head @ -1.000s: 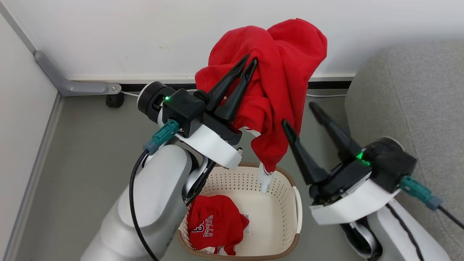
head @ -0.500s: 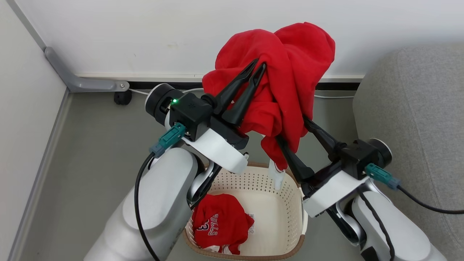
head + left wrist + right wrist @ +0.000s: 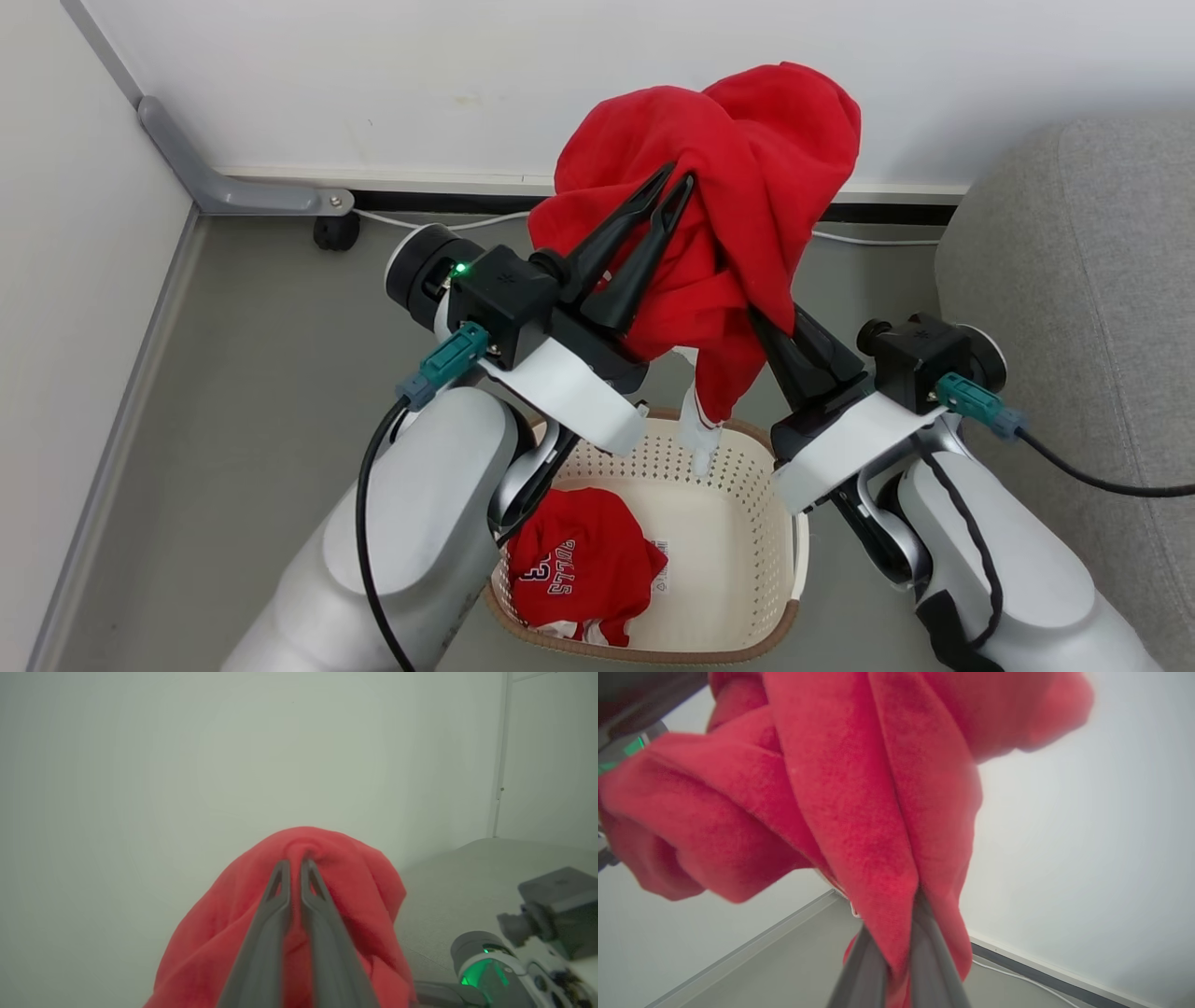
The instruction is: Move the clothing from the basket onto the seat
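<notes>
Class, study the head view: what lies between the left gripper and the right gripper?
The lifted red garment, seen in the head view: the left gripper is shut on its upper folds, the right gripper on its lower hanging part.

The left gripper (image 3: pixel 295 862) has its two grey fingers pressed together, pinching a fold of the red garment (image 3: pixel 224 924), which bunches around them against a pale wall (image 3: pixel 187 756). At lower right, the right arm's wrist (image 3: pixel 537 933) glows green beside a grey surface (image 3: pixel 467 877).
</notes>
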